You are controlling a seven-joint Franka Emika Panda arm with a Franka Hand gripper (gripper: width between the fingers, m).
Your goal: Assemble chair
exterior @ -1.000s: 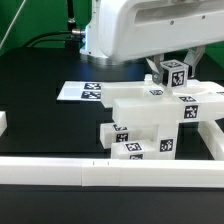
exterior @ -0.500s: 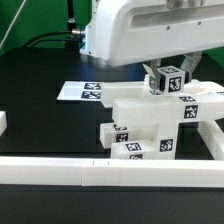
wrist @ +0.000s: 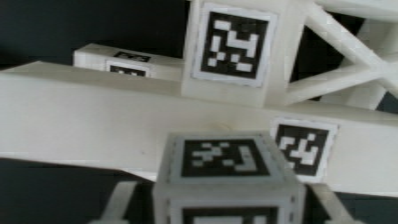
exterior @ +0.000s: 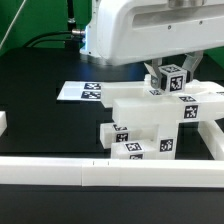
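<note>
i'm seeing the gripper (exterior: 171, 82) clamping a small tagged cube, holding it right over the chair (exterior: 140, 112), contact unclear, marker board (exterior: 82, 91) lying behind

- Black table top (exterior: 40, 135), carrying the lot.
- Standing on it, mid-scene: partly built chair (exterior: 150, 122), white blocks with square tags.
- Just behind the chair, toward the exterior view's left: marker board (exterior: 85, 92), lying flat.
- In front of the chair: long white rail (exterior: 90, 172), running across.
- Beside the chair, on the exterior view's right: second white rail (exterior: 210, 141).
- Well apart from the chair, at the exterior view's left edge: small white piece (exterior: 3, 122), cut off by the frame.
</note>
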